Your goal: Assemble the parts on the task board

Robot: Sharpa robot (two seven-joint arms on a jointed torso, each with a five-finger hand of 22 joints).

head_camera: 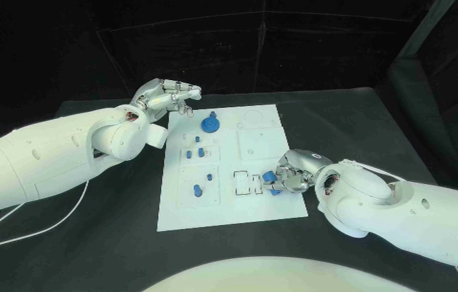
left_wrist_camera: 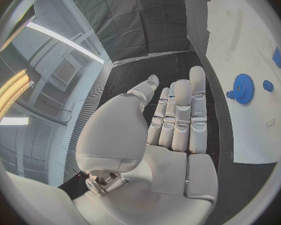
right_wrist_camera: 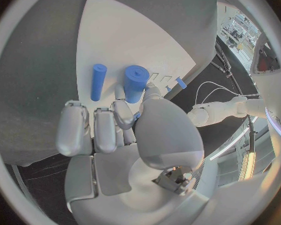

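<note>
The white board (head_camera: 229,206) lies on the black worktop (head_camera: 382,133). The right robot hand (head_camera: 291,173) hovers over the board's near right edge, its fingers curled round a short blue cylinder (right_wrist_camera: 135,82); a thin blue rod (right_wrist_camera: 98,81) lies just beside it on the board. The left robot hand (head_camera: 170,97) hovers off the board's far left corner, fingers straight and pressed together, holding nothing. Near it, a blue gear (head_camera: 210,124) sits on the board, with smaller blue pieces (head_camera: 196,189) in the board's recesses toward the robot.
</note>
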